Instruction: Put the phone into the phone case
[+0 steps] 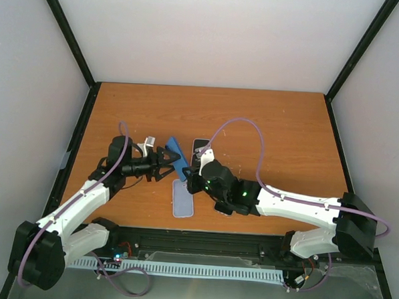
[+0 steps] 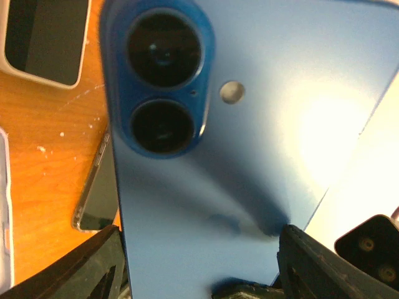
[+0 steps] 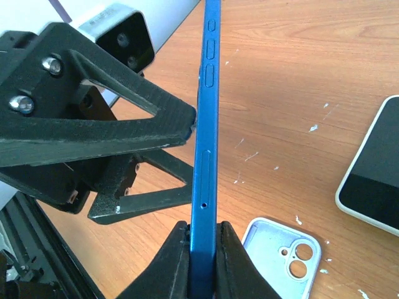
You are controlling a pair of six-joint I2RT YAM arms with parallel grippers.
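Desk: Top external view, how do the arms stand?

Photographer: The left arm (image 1: 83, 197) reaches in from 7 o'clock and the right arm (image 1: 297, 203) from 4 o'clock. Both are stretched low, and their wrists meet head-on over the middle of the table (image 1: 267, 126).

Desk: And the phone?

Photographer: The blue phone (image 1: 175, 150) is held clear of the wood between them, on edge. The right gripper (image 1: 189, 174) pinches one end, its fingers (image 3: 171, 261) pressed against both faces. The left gripper (image 1: 168, 166) faces the phone's back with a finger on either side, one tip (image 3: 184, 121) touching it. They do not clamp it.

Desk: The case?

Photographer: The phone case (image 1: 182, 201) lies flat at 6 o'clock from the phone, apart from it. A white-rimmed phone (image 1: 201, 147) lies at 3 o'clock, just beside.
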